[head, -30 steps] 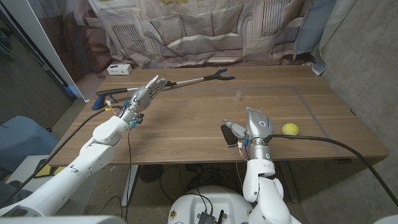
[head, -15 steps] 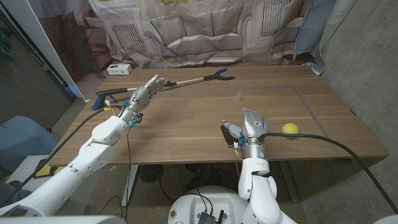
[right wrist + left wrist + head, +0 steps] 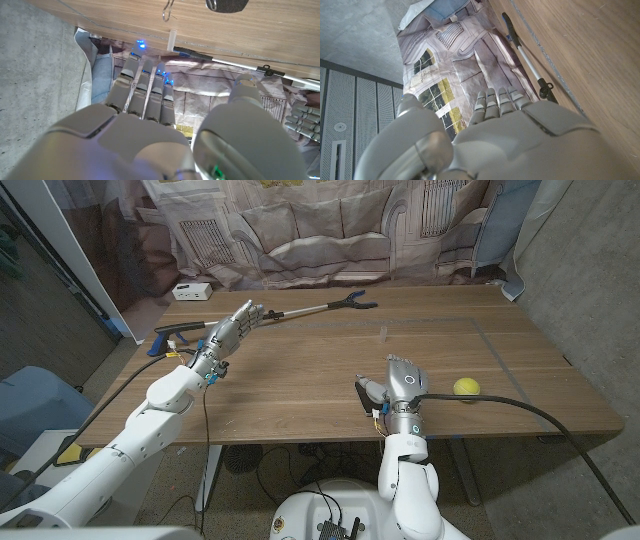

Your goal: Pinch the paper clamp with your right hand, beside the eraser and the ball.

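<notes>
My right hand [image 3: 403,385] stands near the table's front edge, fingers straight and holding nothing. Close on its left lies a dark flat eraser [image 3: 364,396], with the thumb over its far end. A yellow ball [image 3: 466,387] sits on the wood to the hand's right, apart from it. A small, faint strip lies farther out, ahead of the fingers. In the right wrist view, beyond my right hand [image 3: 150,130], I see the paper clamp's wire loop [image 3: 167,11] and the eraser's dark end [image 3: 227,4]. My left hand [image 3: 235,330] hovers with fingers close together and nothing in it.
A long reacher grabber [image 3: 310,308] lies across the far left of the wooden table [image 3: 300,370], passing under my left hand [image 3: 510,135]. A white box [image 3: 190,291] sits at the far left corner. A printed cloth hangs behind the table.
My right hand and forearm have shifted slightly left and back toward the front edge. The left arm, ball, eraser and clamp have not moved.
</notes>
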`<state>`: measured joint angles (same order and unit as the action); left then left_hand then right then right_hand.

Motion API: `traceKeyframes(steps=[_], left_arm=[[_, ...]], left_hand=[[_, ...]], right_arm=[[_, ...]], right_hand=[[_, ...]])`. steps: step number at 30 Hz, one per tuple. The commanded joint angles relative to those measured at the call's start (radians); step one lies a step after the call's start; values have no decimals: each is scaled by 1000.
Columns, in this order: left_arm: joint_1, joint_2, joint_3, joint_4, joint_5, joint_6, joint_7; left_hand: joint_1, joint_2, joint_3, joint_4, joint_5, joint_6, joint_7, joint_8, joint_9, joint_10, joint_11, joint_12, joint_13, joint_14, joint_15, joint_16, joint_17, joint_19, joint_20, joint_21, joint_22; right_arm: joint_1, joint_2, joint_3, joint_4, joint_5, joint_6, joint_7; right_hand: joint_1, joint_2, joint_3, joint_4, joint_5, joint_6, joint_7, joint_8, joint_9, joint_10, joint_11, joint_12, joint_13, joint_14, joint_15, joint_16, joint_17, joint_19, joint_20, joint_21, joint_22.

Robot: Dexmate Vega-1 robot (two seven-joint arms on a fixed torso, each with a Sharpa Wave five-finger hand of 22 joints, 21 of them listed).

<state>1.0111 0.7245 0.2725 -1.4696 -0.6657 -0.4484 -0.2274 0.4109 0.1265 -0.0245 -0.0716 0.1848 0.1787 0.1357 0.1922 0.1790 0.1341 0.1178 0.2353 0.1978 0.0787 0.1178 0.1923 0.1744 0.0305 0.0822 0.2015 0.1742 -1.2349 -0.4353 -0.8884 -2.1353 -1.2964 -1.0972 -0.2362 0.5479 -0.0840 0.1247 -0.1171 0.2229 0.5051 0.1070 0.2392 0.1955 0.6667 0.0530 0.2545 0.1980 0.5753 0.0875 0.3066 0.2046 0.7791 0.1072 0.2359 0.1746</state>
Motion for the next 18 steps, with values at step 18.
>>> traceKeyframes(steps=[18], left_arm=[[17, -1, -12, 7, -13, -19, -8]], left_hand=[[9, -2, 7, -7, -2, 12, 11, -1, 2, 10, 3, -5, 2, 3, 0, -3, 6, -1, 6, -4, 4]], right_arm=[[-20, 134, 50, 105, -365, 7, 325]], right_hand=[[-63, -15, -33, 26, -6, -9, 2, -20, 3, 23, -13, 7, 17, 2, -15, -16, 4, 0, -5, -18, 3]])
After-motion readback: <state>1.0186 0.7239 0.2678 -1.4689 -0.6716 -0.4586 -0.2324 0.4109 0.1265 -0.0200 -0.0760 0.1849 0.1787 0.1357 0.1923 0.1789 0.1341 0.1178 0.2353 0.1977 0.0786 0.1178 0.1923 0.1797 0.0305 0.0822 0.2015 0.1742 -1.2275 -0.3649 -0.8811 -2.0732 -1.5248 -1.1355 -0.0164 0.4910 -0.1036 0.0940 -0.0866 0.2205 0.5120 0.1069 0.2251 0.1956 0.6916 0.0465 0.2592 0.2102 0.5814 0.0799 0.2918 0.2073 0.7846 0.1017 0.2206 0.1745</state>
